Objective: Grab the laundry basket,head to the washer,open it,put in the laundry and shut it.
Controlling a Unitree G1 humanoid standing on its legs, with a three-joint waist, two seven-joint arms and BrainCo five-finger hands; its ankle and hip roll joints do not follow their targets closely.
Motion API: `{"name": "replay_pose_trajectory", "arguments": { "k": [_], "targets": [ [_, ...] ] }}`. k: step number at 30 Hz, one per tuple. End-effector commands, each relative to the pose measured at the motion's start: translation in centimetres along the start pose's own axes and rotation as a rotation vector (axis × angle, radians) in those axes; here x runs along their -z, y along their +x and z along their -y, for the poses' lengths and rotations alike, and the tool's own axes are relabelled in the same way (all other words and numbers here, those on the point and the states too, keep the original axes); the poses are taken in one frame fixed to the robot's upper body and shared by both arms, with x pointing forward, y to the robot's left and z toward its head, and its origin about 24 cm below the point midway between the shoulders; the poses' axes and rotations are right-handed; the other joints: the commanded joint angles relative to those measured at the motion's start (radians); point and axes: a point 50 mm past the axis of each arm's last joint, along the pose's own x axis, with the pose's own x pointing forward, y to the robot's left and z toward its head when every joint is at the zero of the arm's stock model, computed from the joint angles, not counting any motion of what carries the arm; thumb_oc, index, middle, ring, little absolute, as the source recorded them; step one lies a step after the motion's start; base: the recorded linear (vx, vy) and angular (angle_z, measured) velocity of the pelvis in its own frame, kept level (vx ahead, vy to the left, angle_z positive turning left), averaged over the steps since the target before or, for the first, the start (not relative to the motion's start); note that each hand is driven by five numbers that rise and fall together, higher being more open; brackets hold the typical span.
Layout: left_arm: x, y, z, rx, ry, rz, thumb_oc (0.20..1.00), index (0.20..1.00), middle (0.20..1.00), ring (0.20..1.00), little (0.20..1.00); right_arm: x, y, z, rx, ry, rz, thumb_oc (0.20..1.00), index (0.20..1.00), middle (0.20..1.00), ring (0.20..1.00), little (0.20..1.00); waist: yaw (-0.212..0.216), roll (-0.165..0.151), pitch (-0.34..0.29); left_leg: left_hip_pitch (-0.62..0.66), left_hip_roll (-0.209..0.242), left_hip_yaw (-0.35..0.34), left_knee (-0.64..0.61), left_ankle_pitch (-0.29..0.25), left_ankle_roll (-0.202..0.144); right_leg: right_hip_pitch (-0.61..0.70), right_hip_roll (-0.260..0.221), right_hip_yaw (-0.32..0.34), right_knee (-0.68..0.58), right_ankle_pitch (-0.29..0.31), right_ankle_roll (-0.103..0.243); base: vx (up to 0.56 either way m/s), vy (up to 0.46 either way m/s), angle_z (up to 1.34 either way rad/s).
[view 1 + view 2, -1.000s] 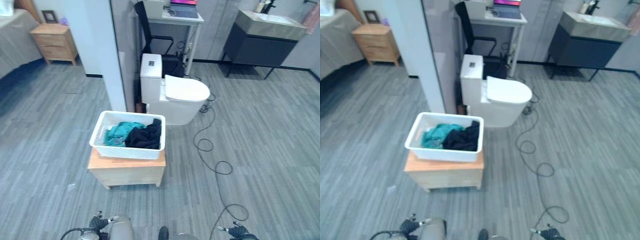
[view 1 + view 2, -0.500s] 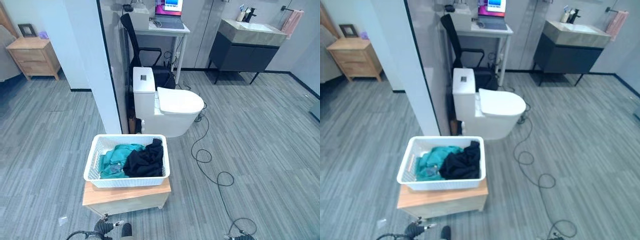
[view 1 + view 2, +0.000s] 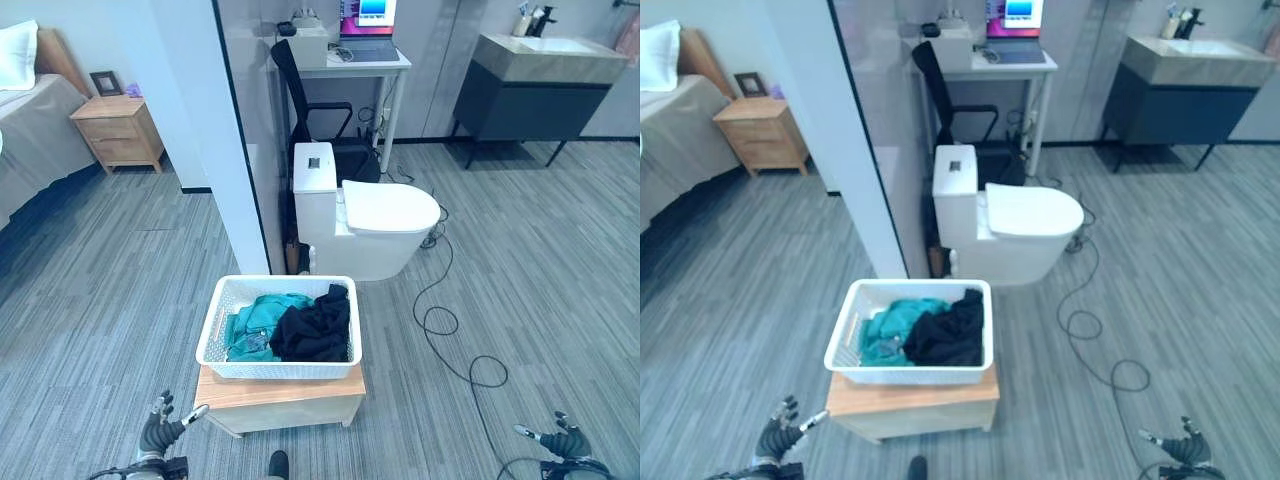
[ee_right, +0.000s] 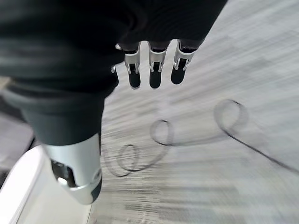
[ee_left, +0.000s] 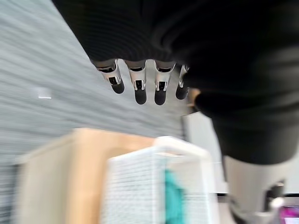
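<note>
Your left hand (image 3: 160,432) sits at the bottom left of the left eye view with its fingers (image 5: 140,86) straight and spread, holding nothing; in its wrist view they hang in a row above the grey floor. Your right hand (image 3: 560,440) is at the bottom right of the same view, fingers (image 4: 152,72) likewise extended and empty, with a looping black cable (image 3: 450,345) on the floor beyond them. Neither hand touches anything, and both are apart from the basket.

The white laundry basket (image 3: 215,335) lies in the lower middle of the frame, between your two hands and further up. It rests on a low wooden stand (image 3: 285,398). Inside it you can see a teal garment (image 3: 255,318) on the left side and a black garment (image 3: 318,328) on the right, the black one lying up against the far rim.

Just above the basket in the frame stands a white toilet (image 3: 375,220) with its lid down, beside a white partition wall (image 3: 205,120). Behind the toilet there is a black chair (image 3: 310,110) under a white desk (image 3: 385,62) carrying an open laptop (image 3: 368,20). At the upper right is a dark vanity (image 3: 530,90) with a sink top. At the upper left you see a wooden nightstand (image 3: 118,132) next to a bed (image 3: 35,130).
</note>
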Motion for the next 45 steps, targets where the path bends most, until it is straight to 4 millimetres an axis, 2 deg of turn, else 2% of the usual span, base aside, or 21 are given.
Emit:
{"name": "replay_pose_trajectory", "arguments": {
  "k": [1, 5, 7, 9, 10, 12, 13, 14, 19, 24, 28, 32, 36, 41, 45],
  "targets": [
    [-4.3, 1.1, -1.4, -0.021, 0.126, 0.185, 1.000, 1.000, 1.000, 1.000, 1.000, -5.0, 1.7, 0.8, 0.057, 0.006, 0.141, 1.000, 1.000, 1.000, 1.000, 1.000, 0.032, -0.028, 0.033, 0.010, 0.032, -0.022, 0.149, -0.202, -0.008, -0.099, -0.118, 0.029, 0.069, 0.040, 0.073, -0.04, 0.149, 0.15],
    [-8.2, 1.8, -1.4, -0.035, 0.215, 0.310, 1.000, 1.000, 1.000, 1.000, 1.000, -8.6, 2.4, -1.7, -0.013, 0.050, 0.215, 1.000, 1.000, 1.000, 1.000, 1.000, 0.057, -0.026, 0.053, -0.043, 0.004, -0.017, 0.154, -0.208, 0.013, -0.151, -0.144, 0.038, 0.071, 0.066, 0.088, -0.08, 0.127, 0.05],
    [-8.8, 2.0, -1.1, -0.027, 0.218, 0.331, 1.000, 1.000, 1.000, 1.000, 1.000, -9.2, 2.3, -2.5, -0.036, 0.060, 0.227, 1.000, 1.000, 1.000, 1.000, 1.000, 0.059, -0.028, 0.056, -0.053, 0.000, -0.015, 0.153, -0.208, 0.016, -0.161, -0.147, 0.039, 0.069, 0.070, 0.090, -0.07, 0.064, -0.02],
    [-12.1, 3.8, -0.3, -0.029, 0.329, 0.421, 1.000, 1.000, 1.000, 1.000, 1.000, -10.9, 1.8, -5.4, -0.130, 0.065, 0.280, 1.000, 1.000, 1.000, 1.000, 1.000, 0.056, -0.042, 0.081, -0.091, -0.009, -0.015, 0.160, -0.206, 0.019, -0.190, -0.153, 0.035, 0.067, 0.079, 0.089, -0.10, 0.042, 0.06],
    [-12.2, 3.9, -0.2, -0.030, 0.331, 0.424, 1.000, 1.000, 1.000, 1.000, 1.000, -11.0, 1.8, -5.5, -0.129, 0.068, 0.281, 1.000, 1.000, 1.000, 1.000, 1.000, 0.057, -0.044, 0.083, -0.093, -0.009, -0.016, 0.162, -0.206, 0.019, -0.191, -0.153, 0.034, 0.068, 0.078, 0.089, -0.10, 0.010, 0.07],
    [-13.8, 4.9, 0.1, -0.054, 0.381, 0.450, 1.000, 1.000, 1.000, 1.000, 1.000, -11.8, 1.6, -6.2, -0.153, 0.068, 0.308, 1.000, 1.000, 1.000, 1.000, 1.000, 0.050, -0.051, 0.103, -0.117, -0.013, -0.019, 0.167, -0.204, 0.018, -0.211, -0.153, 0.034, 0.070, 0.081, 0.088, -0.13, 0.000, 0.02],
    [-15.8, 6.1, 0.6, -0.091, 0.415, 0.486, 1.000, 1.000, 1.000, 1.000, 1.000, -13.2, 1.3, -6.7, -0.168, 0.063, 0.354, 1.000, 1.000, 1.000, 1.000, 1.000, 0.039, -0.056, 0.132, -0.144, -0.011, -0.020, 0.171, -0.198, 0.019, -0.248, -0.151, 0.041, 0.080, 0.090, 0.086, -0.14, -0.002, 0.01],
    [-16.0, 6.2, 0.6, -0.091, 0.415, 0.488, 1.000, 1.000, 1.000, 1.000, 1.000, -13.3, 1.3, -6.7, -0.166, 0.065, 0.355, 1.000, 1.000, 1.000, 1.000, 1.000, 0.040, -0.056, 0.133, -0.147, -0.011, -0.020, 0.172, -0.198, 0.019, -0.251, -0.151, 0.042, 0.081, 0.090, 0.086, -0.16, 0.001, 0.00],
    [-20.7, 8.0, 1.6, -0.155, 0.428, 0.559, 1.000, 1.000, 1.000, 1.000, 1.000, -16.2, 0.8, -6.7, -0.172, 0.078, 0.450, 1.000, 1.000, 1.000, 1.000, 1.000, 0.014, -0.062, 0.192, -0.192, -0.001, -0.009, 0.158, -0.172, 0.019, -0.327, -0.144, 0.051, 0.092, 0.109, 0.085, -0.10, 0.004, -0.08],
    [-24.4, 9.0, 1.7, -0.189, 0.470, 0.583, 1.000, 1.000, 1.000, 1.000, 1.000, -16.7, 0.8, -5.6, -0.137, 0.099, 0.460, 1.000, 1.000, 1.000, 1.000, 1.000, -0.010, -0.059, 0.241, -0.237, 0.003, -0.009, 0.150, -0.145, 0.013, -0.378, -0.142, 0.046, 0.096, 0.119, 0.083, -0.08, -0.006, -0.11],
    [-25.6, 9.2, 0.8, -0.231, 0.492, 0.581, 1.000, 1.000, 1.000, 1.000, 1.000, -16.5, 0.7, -5.5, -0.137, 0.121, 0.456, 1.000, 1.000, 1.000, 1.000, 1.000, -0.024, -0.055, 0.264, -0.267, 0.005, -0.008, 0.155, -0.139, 0.009, -0.407, -0.144, 0.048, 0.096, 0.126, 0.081, -0.06, -0.011, -0.01],
    [-26.5, 9.3, -0.1, -0.290, 0.521, 0.578, 1.000, 1.000, 1.000, 1.000, 1.000, -16.3, 0.3, -6.4, -0.171, 0.137, 0.466, 1.000, 1.000, 1.000, 1.000, 1.000, -0.038, -0.047, 0.276, -0.300, 0.006, -0.004, 0.161, -0.136, 0.004, -0.446, -0.148, 0.054, 0.097, 0.130, 0.079, -0.05, -0.017, -0.02],
    [-25.9, 9.5, -0.5, -0.319, 0.516, 0.551, 1.000, 1.000, 1.000, 1.000, 1.000, -16.1, 0.0, -7.6, -0.210, 0.147, 0.462, 1.000, 1.000, 1.000, 1.000, 1.000, -0.043, -0.044, 0.277, -0.310, 0.005, 0.001, 0.157, -0.132, 0.003, -0.461, -0.150, 0.059, 0.095, 0.136, 0.078, -0.01, -0.006, 0.00],
    [-24.4, 9.9, -0.2, -0.312, 0.554, 0.498, 1.000, 1.000, 1.000, 1.000, 1.000, -16.1, -0.2, -7.8, -0.203, 0.165, 0.468, 1.000, 1.000, 1.000, 1.000, 1.000, -0.052, -0.043, 0.278, -0.313, 0.009, 0.004, 0.146, -0.126, 0.001, -0.474, -0.150, 0.063, 0.095, 0.139, 0.075, 0.00, 0.000, 0.00],
    [-23.2, 10.7, 0.4, -0.308, 0.557, 0.442, 1.000, 1.000, 1.000, 1.000, 1.000, -16.9, -0.5, -7.6, -0.189, 0.183, 0.505, 1.000, 1.000, 1.000, 1.000, 1.000, -0.063, -0.051, 0.280, -0.312, 0.013, 0.005, 0.138, -0.123, 0.001, -0.479, -0.148, 0.064, 0.091, 0.143, 0.075, 0.00, 0.000, 0.00]
  ]
}}
